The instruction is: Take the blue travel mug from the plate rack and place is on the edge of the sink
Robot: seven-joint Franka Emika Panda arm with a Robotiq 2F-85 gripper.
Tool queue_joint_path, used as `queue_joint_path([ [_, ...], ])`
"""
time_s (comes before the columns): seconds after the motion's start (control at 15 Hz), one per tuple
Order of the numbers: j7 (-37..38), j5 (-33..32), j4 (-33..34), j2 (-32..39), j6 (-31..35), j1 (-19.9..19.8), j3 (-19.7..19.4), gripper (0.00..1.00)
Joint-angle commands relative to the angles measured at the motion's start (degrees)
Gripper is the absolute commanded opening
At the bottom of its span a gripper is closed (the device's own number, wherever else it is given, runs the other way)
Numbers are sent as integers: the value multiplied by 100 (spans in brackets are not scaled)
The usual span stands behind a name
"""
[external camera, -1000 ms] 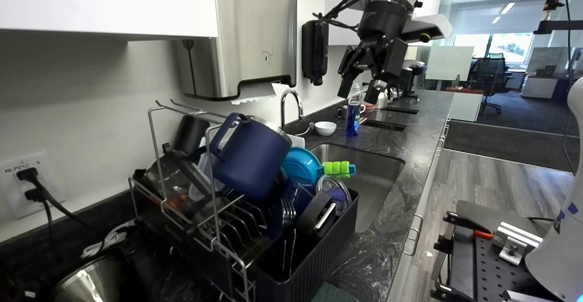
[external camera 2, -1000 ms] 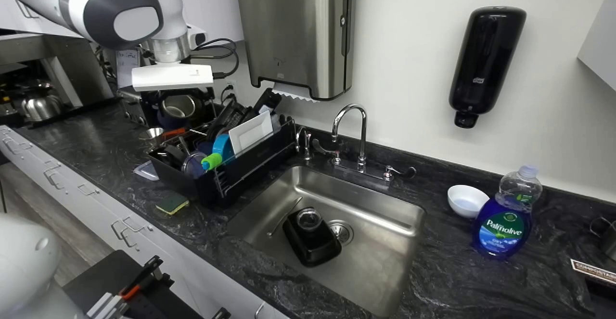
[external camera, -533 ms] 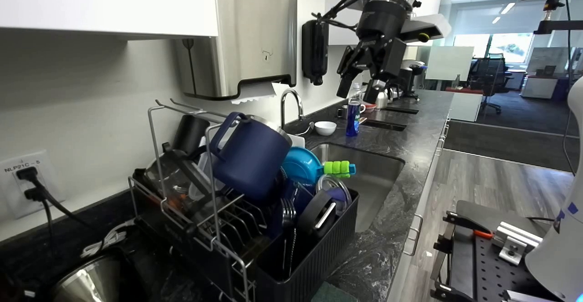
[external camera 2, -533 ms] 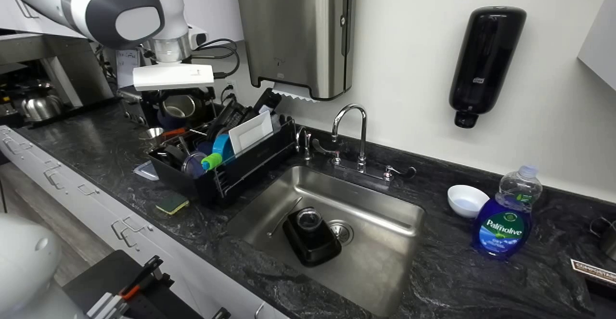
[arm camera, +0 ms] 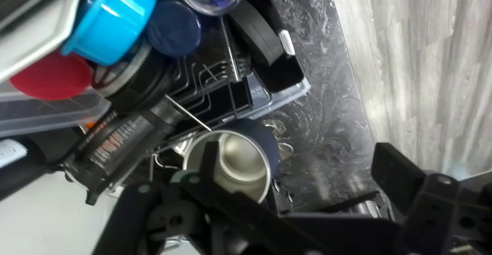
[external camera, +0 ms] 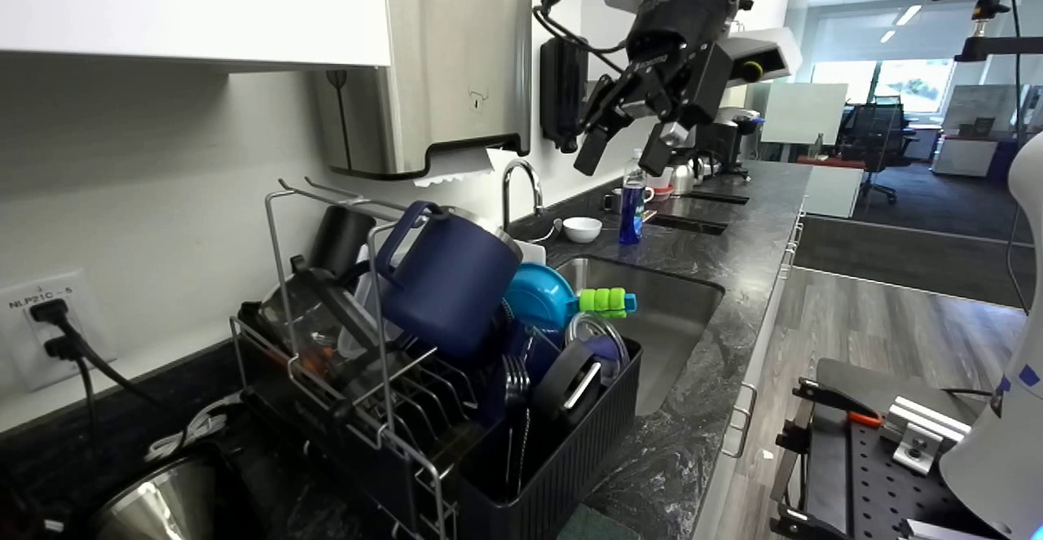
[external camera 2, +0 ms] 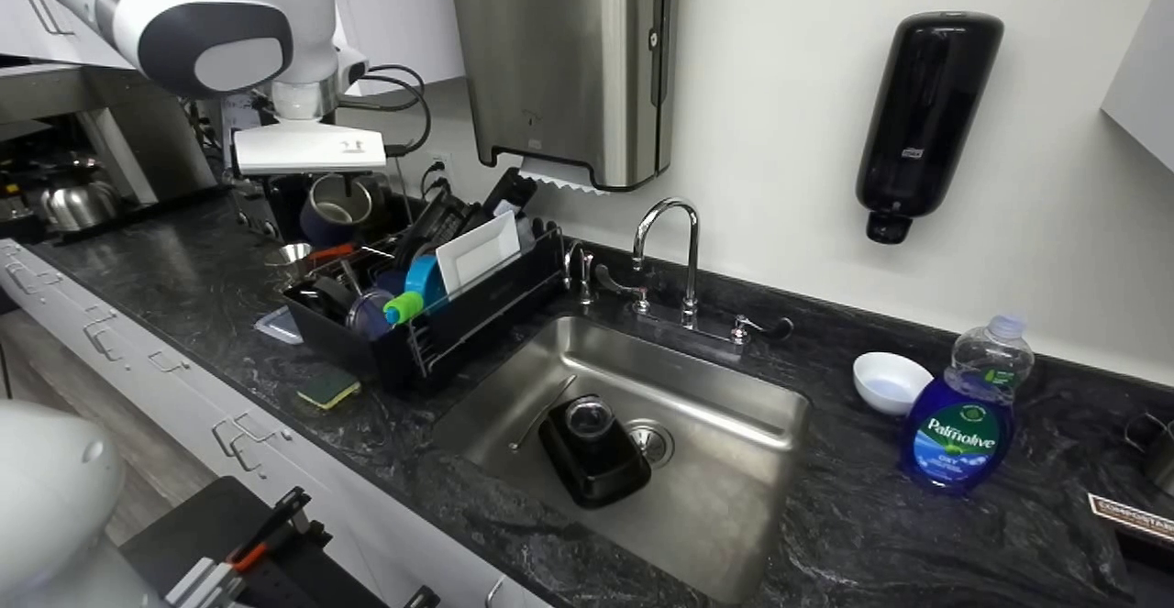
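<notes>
The blue travel mug (external camera: 452, 283) lies tilted on top of the plate rack (external camera: 562, 458), its handle up. Its steel mouth faces the camera in an exterior view (external camera 2: 316, 223) and in the wrist view (arm camera: 265, 139). My gripper (external camera: 623, 159) is open with nothing between its fingers, above and apart from the mug. In the wrist view my gripper (arm camera: 298, 159) has one finger overlapping the mug's mouth and the other over the counter side. The sink (external camera: 668, 312) lies beside the rack; it also shows in an exterior view (external camera 2: 734, 425). There the fingers are mostly hidden.
A turquoise item (external camera: 539, 296) with a green handle and a white plate (external camera 2: 479, 250) crowd the rack. The faucet (external camera 2: 688, 259) stands behind the sink. A black container (external camera 2: 596, 461) lies in the basin. A paper towel dispenser (external camera: 460, 68) hangs above. A sponge (external camera 2: 328, 388) lies near the rack.
The arm and gripper have shifted left in both exterior views, mostly in the last half second, and the gripper has tilted slightly. The mug and rack have not moved.
</notes>
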Motion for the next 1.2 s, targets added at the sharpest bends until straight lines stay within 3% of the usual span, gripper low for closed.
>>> queue_joint_path([
  [0.0,-1133,1026,-61,141,266,196,-74,100],
  [0.6,-3761,3121,-92,640,-14,-335,447,100],
  [1.13,-4566,3741,-70,959,-55,-819,1084,100],
])
